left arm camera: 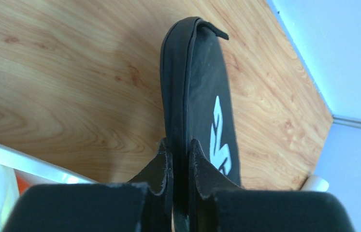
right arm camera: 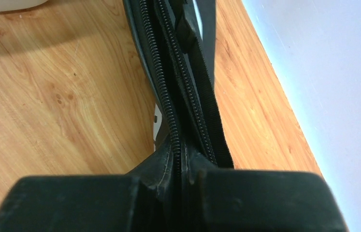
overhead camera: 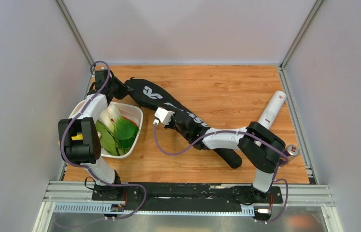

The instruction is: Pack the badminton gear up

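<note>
Left tool [left arm camera: 180,145] pinches the bag [overhead camera: 150,94] by its end; right tool [right arm camera: 180,152] clamps the zipper [right arm camera: 163,94], which probably needs pulling shut next.

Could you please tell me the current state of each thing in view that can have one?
racket bag, lying on the table, pinched in two places.
left tool, shut on the bag's edge.
right tool, shut on the bag at its zipper.
zipper, rows of teeth apart ahead of the right tool: open there.
white tube, lying on the table, outside the bag.
white tray, holding toy vegetables.
</note>
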`<state>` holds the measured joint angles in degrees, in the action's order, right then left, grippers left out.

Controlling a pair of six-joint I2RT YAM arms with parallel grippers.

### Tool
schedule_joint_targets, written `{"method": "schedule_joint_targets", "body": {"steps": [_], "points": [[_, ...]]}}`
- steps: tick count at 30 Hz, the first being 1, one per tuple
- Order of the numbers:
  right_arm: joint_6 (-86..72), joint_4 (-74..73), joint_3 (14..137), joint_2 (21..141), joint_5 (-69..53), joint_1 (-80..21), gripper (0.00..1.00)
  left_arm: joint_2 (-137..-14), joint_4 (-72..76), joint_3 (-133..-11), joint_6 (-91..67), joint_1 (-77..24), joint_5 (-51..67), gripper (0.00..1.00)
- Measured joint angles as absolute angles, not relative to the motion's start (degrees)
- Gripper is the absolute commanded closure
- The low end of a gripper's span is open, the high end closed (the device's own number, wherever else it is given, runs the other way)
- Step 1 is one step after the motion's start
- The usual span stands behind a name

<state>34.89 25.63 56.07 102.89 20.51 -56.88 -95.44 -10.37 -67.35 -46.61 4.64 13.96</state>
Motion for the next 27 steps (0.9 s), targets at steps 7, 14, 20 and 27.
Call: {"method": "schedule_joint_targets", "body": {"steps": [7,14,20,27], "points": [[32.3,23.8,60.4,104.5,13.6,-51.9,0.70,-95.0,-7.2,-66.3,-52.4,4.9,12.4,1.00],[26.5,20.3,62.3,104.8,10.3,-50.6,0.44,-93.6,-5.5,-63.0,-57.8,5.2,10.1,1.00],[16.9,14.2,62.5,100.4,9.8,-51.2,0.36,-93.1,-6.9,-62.5,-60.7,5.1,8.1,1.00],[-5.7,9.9,64.2,93.8,9.5,-51.2,0.38,-90.7,-8.8,-61.5,-62.3,5.3,5.6,1.00]]}}
